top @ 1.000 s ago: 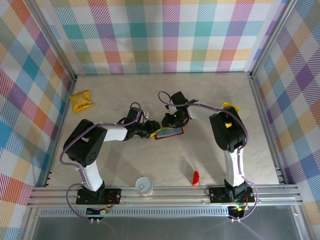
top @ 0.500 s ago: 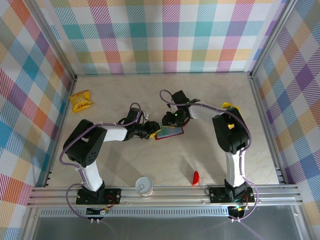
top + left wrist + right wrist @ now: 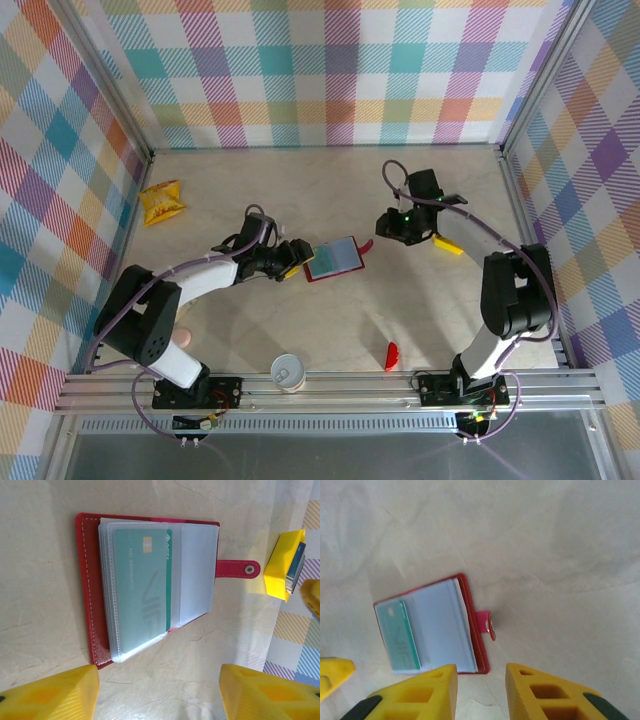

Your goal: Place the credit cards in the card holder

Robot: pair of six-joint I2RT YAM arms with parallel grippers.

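Lying open on the pale table (image 3: 300, 190), the card holder (image 3: 150, 585) points its clasp toward the credit cards (image 3: 448, 243), a stack in a yellow box well apart on the right, and one teal card (image 3: 142, 590) sits in a clear sleeve. The left gripper (image 3: 159, 680) hovers just beside the holder, spread wide and empty, while the right gripper (image 3: 392, 228) hangs near the stack, fingers parted on nothing. One card looks loaded, so fetching another seems the step in hand: the right gripper must pinch a single thin card by its edge and slide it squarely into a free sleeve.
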